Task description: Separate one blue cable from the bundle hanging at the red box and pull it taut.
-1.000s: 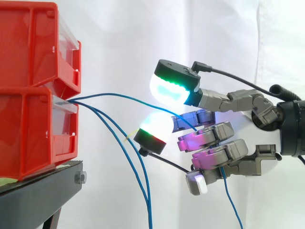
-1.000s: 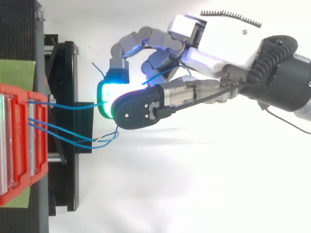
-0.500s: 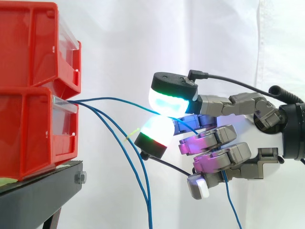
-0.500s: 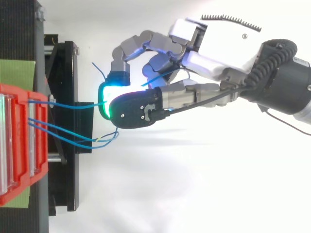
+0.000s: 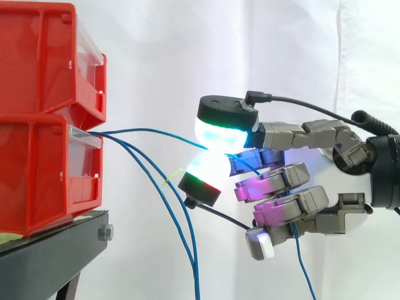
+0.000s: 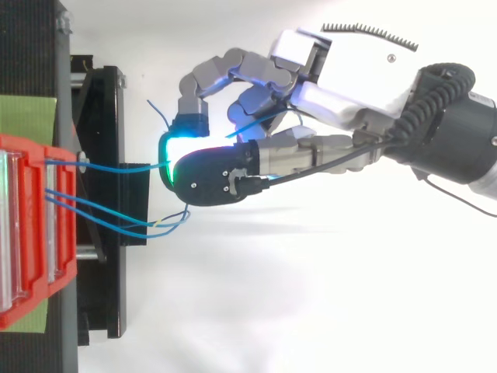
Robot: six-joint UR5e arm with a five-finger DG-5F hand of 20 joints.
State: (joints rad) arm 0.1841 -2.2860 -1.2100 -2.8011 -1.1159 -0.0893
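Stacked red plastic bins [image 5: 37, 175] sit on a black metal stand [image 5: 50, 259] at frame left. The hand [image 6: 334, 78] reaches in from the right and is clamped on one thin blue cable [image 5: 150, 130]. Two glowing pads [image 5: 222, 132] meet w/ the cable nipped btw them, near the bins but not touching. That cable leaves the lower bin's front edge, bows gently across to the pinch, runs on through the hand, and its tail drops below. Not taut yet. Two other blue cables [image 5: 194, 275] from the same spot sag downward, clear of the hand.

Handling, my guess: v. light, limp and thin w/ a smooth jacket, so it's prob. apt to slide through rounded pads if pulled fast. It's anchored at the bin end, so a hard tug could strain it there. Best hold = mid-span, as now, away from the other two.

Side view gives heights: the bow, the drooping pair, the hanging tail. Top view gives sideways spread: the held cable exits apart from the pair, w/ the other fingers curled behind the pinch.
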